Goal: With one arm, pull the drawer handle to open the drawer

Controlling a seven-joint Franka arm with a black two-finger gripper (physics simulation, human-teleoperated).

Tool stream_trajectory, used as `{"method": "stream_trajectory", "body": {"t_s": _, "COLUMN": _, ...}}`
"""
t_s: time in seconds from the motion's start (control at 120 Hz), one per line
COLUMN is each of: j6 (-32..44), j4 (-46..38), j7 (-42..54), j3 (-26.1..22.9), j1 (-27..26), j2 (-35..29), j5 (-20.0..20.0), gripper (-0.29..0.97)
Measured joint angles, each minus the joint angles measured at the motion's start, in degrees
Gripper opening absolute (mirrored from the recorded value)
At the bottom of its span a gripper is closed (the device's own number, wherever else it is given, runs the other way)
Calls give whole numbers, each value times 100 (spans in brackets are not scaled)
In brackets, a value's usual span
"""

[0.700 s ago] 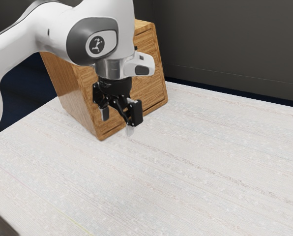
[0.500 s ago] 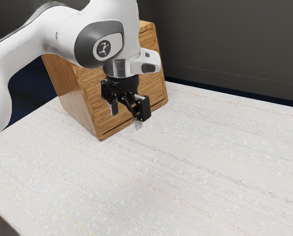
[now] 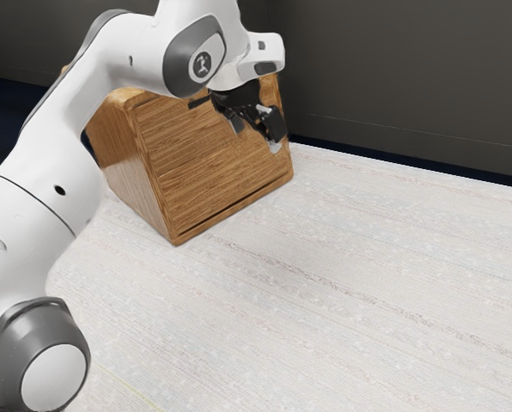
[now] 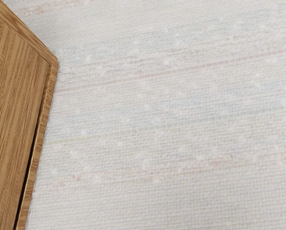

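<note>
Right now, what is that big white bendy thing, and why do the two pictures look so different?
The white bendy thing is a robot arm inside a computer simulation. At its end sits a black gripper, like two fingers; they are open and hold nothing. One picture is taken from the side. The other comes from a camera on the arm's hand, looking down. A wooden drawer box stands on the pale table. The gripper is up by the box's front, near its top corner. The drawer looks shut.
</note>
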Motion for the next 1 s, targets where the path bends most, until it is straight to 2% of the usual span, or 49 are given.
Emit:
{"method": "stream_trajectory", "body": {"t_s": 0.25, "j6": 475, "j4": 103, "j7": 784, "j3": -23, "j1": 290, "j2": -106, "j5": 44, "gripper": 68}}
{"method": "stream_trajectory", "body": {"t_s": 0.583, "j6": 1048, "j4": 89, "j7": 1525, "j3": -20, "j1": 468, "j2": 19, "j5": 504, "gripper": 68}}
{"method": "stream_trajectory", "body": {"t_s": 1.0, "j6": 1090, "j4": 37, "j7": 2145, "j3": -20, "j1": 466, "j2": 34, "j5": 1069, "gripper": 68}}
